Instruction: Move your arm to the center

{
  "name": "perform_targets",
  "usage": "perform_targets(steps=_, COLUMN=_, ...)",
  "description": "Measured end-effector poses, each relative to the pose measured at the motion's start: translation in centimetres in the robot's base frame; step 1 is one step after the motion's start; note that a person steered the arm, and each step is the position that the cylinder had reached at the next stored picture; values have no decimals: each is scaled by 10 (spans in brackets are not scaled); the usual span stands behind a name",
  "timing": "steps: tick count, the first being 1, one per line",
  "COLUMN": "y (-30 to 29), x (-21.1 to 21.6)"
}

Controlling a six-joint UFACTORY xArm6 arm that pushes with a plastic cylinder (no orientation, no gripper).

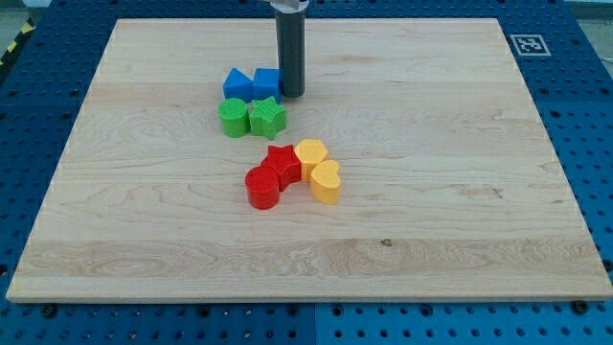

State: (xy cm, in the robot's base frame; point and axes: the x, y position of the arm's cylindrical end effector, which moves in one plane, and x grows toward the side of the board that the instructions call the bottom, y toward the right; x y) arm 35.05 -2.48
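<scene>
My dark rod comes down from the view's top, and my tip (291,93) rests on the wooden board (460,192), touching or nearly touching the right side of a blue cube (267,82). A blue triangular block (238,83) sits just left of that cube. Below them are a green cylinder (233,117) and a green star block (267,116). Further down, near the board's middle, stand a red star block (283,163), a red cylinder (261,187), a yellow hexagonal block (310,154) and a yellow heart block (326,181), packed together.
A blue perforated table (38,115) surrounds the board. A black-and-white marker tag (528,44) sits at the board's top right corner.
</scene>
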Motion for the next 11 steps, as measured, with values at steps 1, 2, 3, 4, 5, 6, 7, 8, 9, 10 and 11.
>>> perform_targets(steps=1, y=0, x=0)
perform_targets(steps=2, y=0, x=0)
perform_targets(steps=3, y=0, x=1)
perform_targets(steps=4, y=10, x=15)
perform_targets(steps=5, y=36, x=40)
perform_targets(steps=6, y=39, x=44)
perform_targets(steps=7, y=39, x=44)
perform_targets(steps=8, y=46, x=47)
perform_targets(steps=9, y=71, x=63)
perform_targets(steps=10, y=84, x=77)
perform_targets(steps=11, y=84, x=78)
